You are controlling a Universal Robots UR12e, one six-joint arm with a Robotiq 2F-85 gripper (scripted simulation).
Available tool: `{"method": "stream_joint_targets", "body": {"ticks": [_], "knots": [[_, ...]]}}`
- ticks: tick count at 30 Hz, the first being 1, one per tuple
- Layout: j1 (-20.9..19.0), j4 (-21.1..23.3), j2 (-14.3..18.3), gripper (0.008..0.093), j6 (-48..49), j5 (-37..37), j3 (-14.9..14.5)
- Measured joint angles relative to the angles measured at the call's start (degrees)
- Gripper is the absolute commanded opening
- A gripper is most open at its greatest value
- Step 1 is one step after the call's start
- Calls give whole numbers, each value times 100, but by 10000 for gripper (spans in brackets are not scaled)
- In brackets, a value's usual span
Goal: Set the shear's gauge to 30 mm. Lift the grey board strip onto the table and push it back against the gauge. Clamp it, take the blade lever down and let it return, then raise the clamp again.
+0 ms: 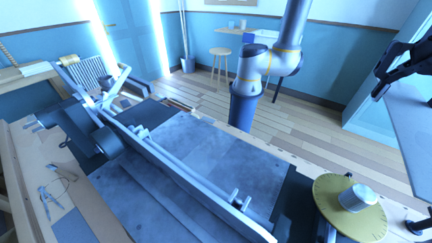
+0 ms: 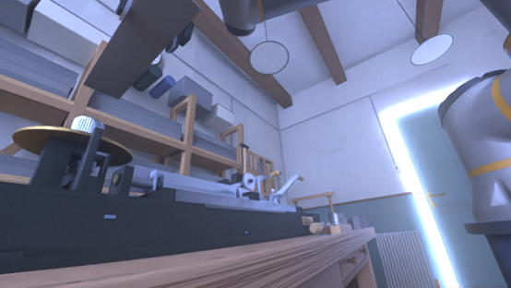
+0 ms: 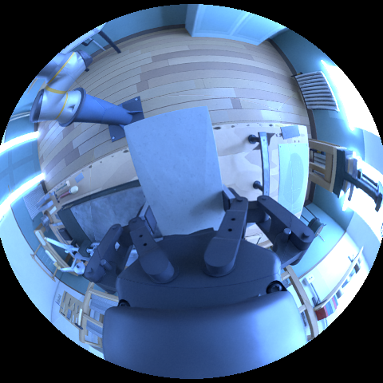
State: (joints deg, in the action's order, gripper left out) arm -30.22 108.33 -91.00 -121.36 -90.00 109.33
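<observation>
The grey board strip (image 3: 175,167) is in my gripper (image 3: 187,207), which is closed on its near end and carries it high in the air. The strip also shows at the right edge of the side camera (image 1: 410,141) and from below in the second side camera (image 2: 138,44). It hangs above the right end of the bench, near the yellow gauge dial (image 1: 349,211) with its metal knob (image 1: 357,198). The shear's grey table (image 1: 216,155) lies lower left. The clamp bar (image 1: 182,168) crosses it, and the blade lever (image 1: 69,76) stands raised at the far end.
The arm's own base column (image 1: 244,101) stands behind the bench. Shelves with boards and rolls (image 2: 138,120) rise beside the shear. Compasses and small tools (image 1: 50,195) lie on the left bench top. A stool (image 1: 220,60) stands on the wooden floor.
</observation>
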Motion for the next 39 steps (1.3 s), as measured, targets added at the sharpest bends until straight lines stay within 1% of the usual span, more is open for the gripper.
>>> {"method": "stream_joint_targets", "body": {"ticks": [10,19,29,39], "knots": [[687,-41,-549,80,716,0,509],[1356,-114,-984,80,1409,0,869],[2075,-206,-1358,80,2151,0,1152],[2670,-281,-1604,80,2765,0,1323]]}}
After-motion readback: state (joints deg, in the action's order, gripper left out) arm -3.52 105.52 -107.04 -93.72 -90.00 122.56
